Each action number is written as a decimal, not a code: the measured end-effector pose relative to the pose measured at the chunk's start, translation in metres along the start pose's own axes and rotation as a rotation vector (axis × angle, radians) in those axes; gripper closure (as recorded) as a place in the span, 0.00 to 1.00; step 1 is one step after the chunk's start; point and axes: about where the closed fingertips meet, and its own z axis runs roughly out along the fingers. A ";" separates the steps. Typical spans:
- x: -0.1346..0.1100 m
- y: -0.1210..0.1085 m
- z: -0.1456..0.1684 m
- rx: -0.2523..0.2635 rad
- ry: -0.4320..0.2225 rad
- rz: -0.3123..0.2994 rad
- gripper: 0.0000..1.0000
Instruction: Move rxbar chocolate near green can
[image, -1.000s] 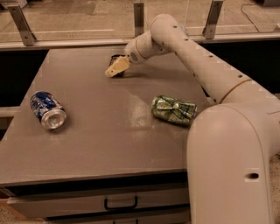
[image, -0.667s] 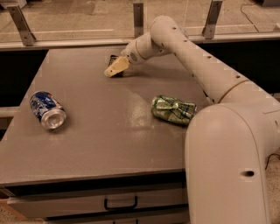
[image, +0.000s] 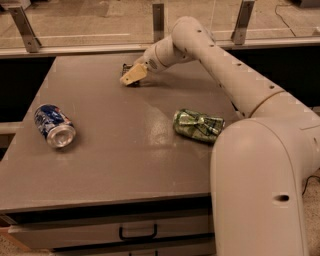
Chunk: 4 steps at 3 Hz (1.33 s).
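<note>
Edging only a touch leftward over the last second, the gripper sat low at the far side of the desk, right at the dark chocolate bar; whether it had clamped on it could not be told. The bar had shifted only slightly left and lay well apart from the green can, so the carry likely had yet to begin.

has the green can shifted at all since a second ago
No. The green can lies just as far from the front edge of the table as before; the claw is at the far side, by the rxbar chocolate.
</note>
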 end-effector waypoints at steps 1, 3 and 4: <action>-0.002 0.000 -0.002 0.000 0.000 0.000 1.00; -0.003 0.000 -0.003 0.000 0.000 0.000 1.00; -0.034 0.001 -0.047 0.071 0.006 -0.116 1.00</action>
